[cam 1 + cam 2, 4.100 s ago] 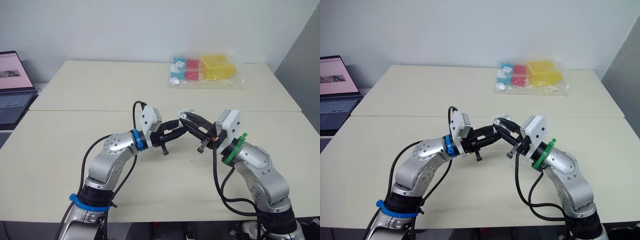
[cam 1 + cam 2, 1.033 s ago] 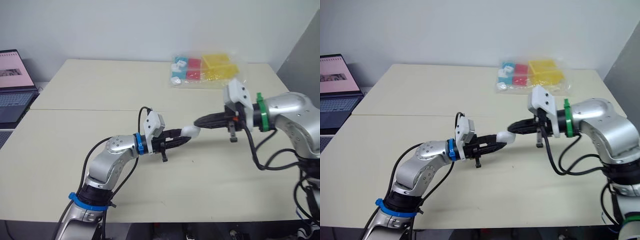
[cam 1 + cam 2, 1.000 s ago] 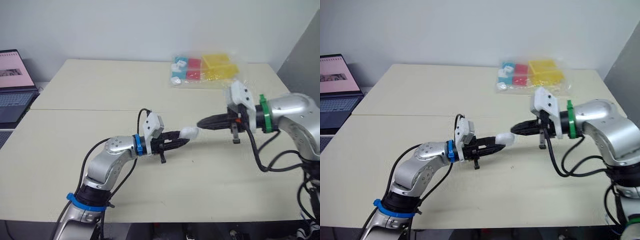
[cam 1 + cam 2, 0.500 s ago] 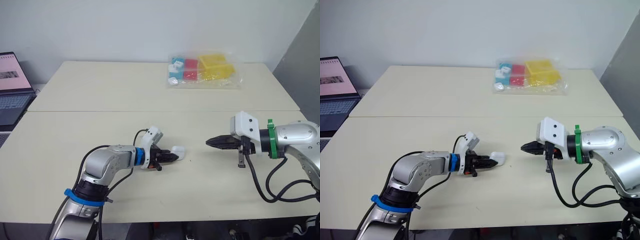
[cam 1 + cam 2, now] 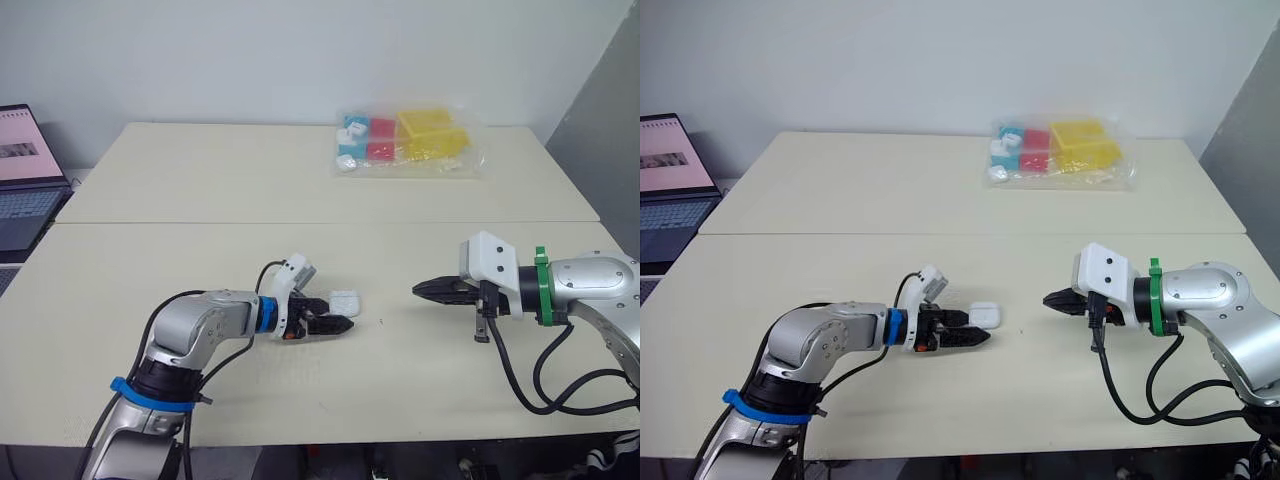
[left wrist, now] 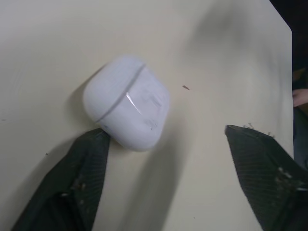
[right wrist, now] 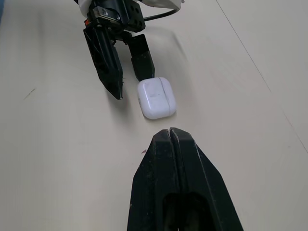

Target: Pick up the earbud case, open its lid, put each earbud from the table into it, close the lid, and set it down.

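"Where was the earbud case?"

"It lay shut on the tabletop. The left gripper was spread, one finger touching it. The right gripper was pressed together, well to the right."

"The risk?"

"That touching finger might drag the case on retreat."

A white earbud case is pictured on a cream surface; the left claw and right claw are coloured black.

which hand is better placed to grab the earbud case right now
Left. The left hand is open, one finger against the earbud case; the right hand is shut and apart from it.
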### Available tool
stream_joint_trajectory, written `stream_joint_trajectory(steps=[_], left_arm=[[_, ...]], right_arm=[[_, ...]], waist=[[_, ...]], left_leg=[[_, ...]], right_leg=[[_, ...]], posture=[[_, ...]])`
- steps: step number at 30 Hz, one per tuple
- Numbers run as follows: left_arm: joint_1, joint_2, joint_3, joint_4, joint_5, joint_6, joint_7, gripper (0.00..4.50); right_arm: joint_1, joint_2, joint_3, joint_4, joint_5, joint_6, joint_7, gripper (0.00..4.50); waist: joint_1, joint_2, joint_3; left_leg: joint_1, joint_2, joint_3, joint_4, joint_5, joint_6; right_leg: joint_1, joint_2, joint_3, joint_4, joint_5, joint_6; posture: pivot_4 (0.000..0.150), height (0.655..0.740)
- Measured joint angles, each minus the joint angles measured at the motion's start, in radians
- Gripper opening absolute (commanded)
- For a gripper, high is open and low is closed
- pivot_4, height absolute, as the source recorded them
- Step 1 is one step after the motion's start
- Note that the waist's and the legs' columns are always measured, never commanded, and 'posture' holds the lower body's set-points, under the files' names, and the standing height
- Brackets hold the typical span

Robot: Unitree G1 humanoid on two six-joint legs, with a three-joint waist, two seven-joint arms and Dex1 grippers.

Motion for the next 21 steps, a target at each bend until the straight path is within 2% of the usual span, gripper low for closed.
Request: stream_joint_trajectory(steps=[5, 8, 10, 16, 21], left_arm=[[0.111, 0.163, 0.005, -0.070, 0.066, -0.180, -0.058, 4.46], [0.198, 0.288, 0.037, -0.086, 0.139, -0.365, -0.136, 4.50], [0.244, 0.363, 0.077, -0.088, 0.179, -0.505, -0.202, 4.50], [0.256, 0.387, 0.178, -0.111, 0.177, -0.707, -0.305, 4.50], [0.338, 0.440, 0.234, -0.107, 0.227, -0.868, -0.365, 4.50]], right_arm=[[-0.003, -0.020, -0.001, 0.007, 0.013, -0.025, 0.056, 0.00], [-0.007, -0.040, -0.003, 0.026, 0.004, -0.047, 0.085, 0.84], [-0.008, -0.055, -0.005, 0.043, 0.000, -0.072, 0.104, 1.62], [0.017, -0.100, -0.032, 0.059, -0.001, -0.138, 0.165, 3.74], [0.111, -0.109, -0.125, 0.128, -0.024, -0.278, 0.210, 3.74]], waist=[[-0.007, 0.000, 0.000], [-0.007, 0.000, 0.000], [-0.004, 0.000, 0.000], [0.016, 0.000, 0.000], [0.013, 0.000, 0.001]], left_leg=[[0.001, 0.001, 0.000, -0.001, 0.000, 0.000], [-0.001, 0.001, 0.001, -0.002, 0.000, 0.000], [-0.001, 0.001, 0.001, -0.002, 0.000, 0.000], [-0.003, 0.001, 0.002, -0.002, 0.000, 0.000], [-0.004, 0.001, 0.003, -0.002, 0.000, 0.000]], right_leg=[[0.000, 0.000, 0.000, 0.000, -0.001, -0.001], [-0.001, -0.002, -0.001, -0.001, -0.002, -0.003], [-0.002, -0.003, -0.001, -0.001, -0.002, -0.004], [-0.002, -0.006, -0.002, -0.003, -0.003, -0.003], [-0.002, -0.006, -0.001, -0.004, -0.002, -0.001]], posture=[[0.150, 0.7359], [0.150, 0.7359], [0.150, 0.7359], [0.150, 0.7359], [0.150, 0.7359]])
